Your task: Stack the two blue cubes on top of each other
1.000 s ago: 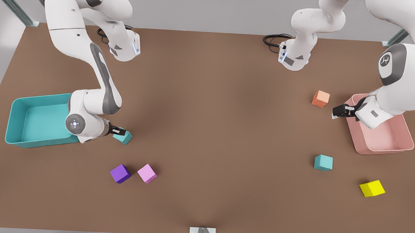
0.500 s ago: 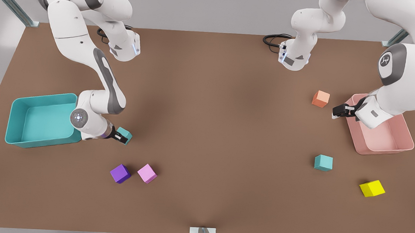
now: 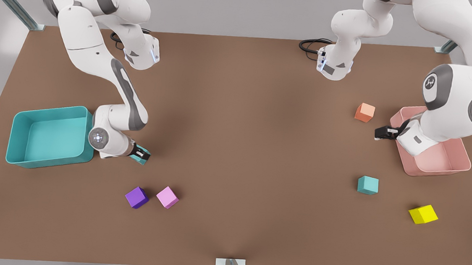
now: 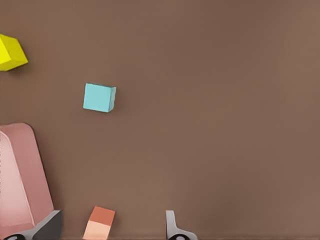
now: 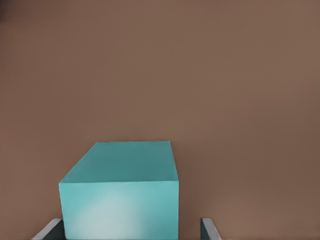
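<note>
Nearest, the second blue cube sits untouched on the table, well apart from its twin. Farther back, the right gripper has settled lower over the first blue cube. Its fingers straddle the cube with a gap on one side, so probably not yet clamped. Grasping seems imminent. Beyond, the left gripper has drifted slightly beside the pink bin, spread wide and holding nothing.

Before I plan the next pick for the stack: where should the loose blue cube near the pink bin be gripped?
Take the blue cube from above, by two opposite side faces. It sits flat on the table with bare surface all round, so its sides are free. The open left gripper hovers nearest.
</note>
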Robot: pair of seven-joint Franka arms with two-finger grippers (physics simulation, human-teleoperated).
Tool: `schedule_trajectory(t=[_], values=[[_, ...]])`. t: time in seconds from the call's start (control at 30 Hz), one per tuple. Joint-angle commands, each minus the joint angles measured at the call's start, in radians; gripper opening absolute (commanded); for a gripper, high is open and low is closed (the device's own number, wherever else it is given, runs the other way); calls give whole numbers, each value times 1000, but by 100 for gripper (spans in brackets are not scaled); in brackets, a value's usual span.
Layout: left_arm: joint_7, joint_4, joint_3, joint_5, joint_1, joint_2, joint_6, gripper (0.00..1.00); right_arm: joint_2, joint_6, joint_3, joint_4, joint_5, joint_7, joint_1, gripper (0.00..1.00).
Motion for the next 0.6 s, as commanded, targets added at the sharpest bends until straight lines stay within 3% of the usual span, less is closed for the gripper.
schedule_trajectory(t=[0.0,0.27,0.3,0.33,0.4,0.5,0.57], values=[[-2,-1,58,9,-51,6,-1,100,19,-4,0,6,-11,11,0,100],[0,-1,67,9,-57,28,-1,100,68,5,3,38,-11,11,20,100],[0,-1,67,10,-57,29,-1,100,68,5,3,38,-11,10,20,95],[0,-1,67,10,-57,29,-1,100,68,4,3,38,-12,-3,18,80],[0,-1,67,10,-57,32,-1,100,66,-1,3,44,-12,-12,17,67],[1,-1,67,10,-57,32,-1,100,55,-18,6,63,0,-52,12,58],[1,-1,67,10,-54,32,-1,100,42,-68,31,118,53,-64,12,57]])
